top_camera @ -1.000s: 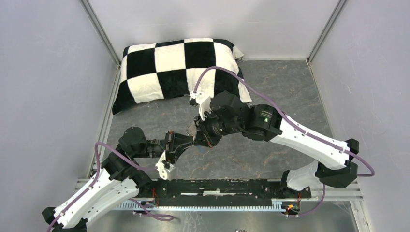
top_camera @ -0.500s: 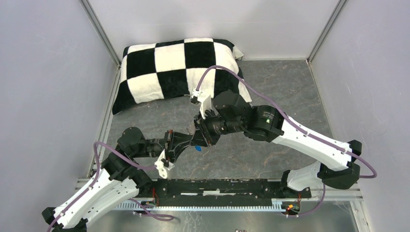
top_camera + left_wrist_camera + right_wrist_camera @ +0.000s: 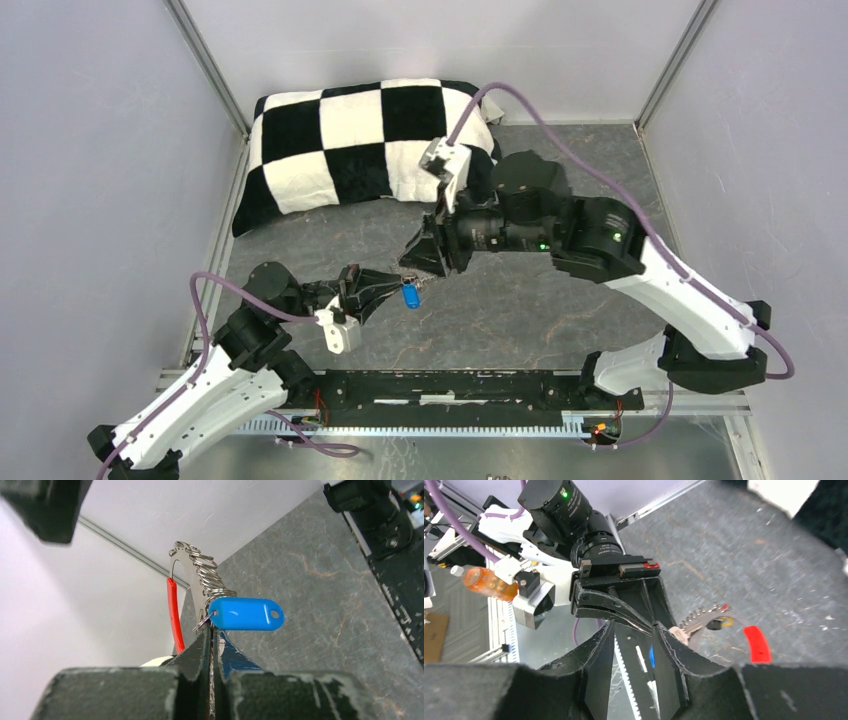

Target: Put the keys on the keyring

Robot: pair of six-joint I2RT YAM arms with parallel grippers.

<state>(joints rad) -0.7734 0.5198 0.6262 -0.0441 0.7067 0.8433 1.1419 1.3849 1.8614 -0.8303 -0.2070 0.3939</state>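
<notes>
Jaws of the left gripper (image 3: 210, 637) are seen pressed together on the keyring (image 3: 202, 572), which is pinched at its lower end and stands up beyond the fingertips. In the left wrist view a stack of small split rings (image 3: 216, 586) is threaded on the silvery loop, and a red sleeve (image 3: 174, 611) runs along its left side. A blue key tag (image 3: 245, 614) is hung from the loop by a small ring just above the fingertips and juts out to the right, roughly level, clear of the table (image 3: 320, 595).

In the top view the left gripper (image 3: 390, 289) is held high over the grey table (image 3: 560, 300), with the blue key tag (image 3: 409, 296) at its tip.

Jaws of the right gripper (image 3: 631, 642) are parted, and nothing is caught between them. Through the gap the body of the left gripper is seen, with a sliver of the blue key tag (image 3: 651, 656) below it. The keyring (image 3: 704, 622) and its red sleeve (image 3: 757, 644) lie to the right of the right finger, outside the gap. From above, the right gripper (image 3: 413, 263) is placed just behind the left gripper's tip, near the tag; whether any contact is made cannot be told. A checkered cushion (image 3: 370, 140) lies at the far edge.
</notes>
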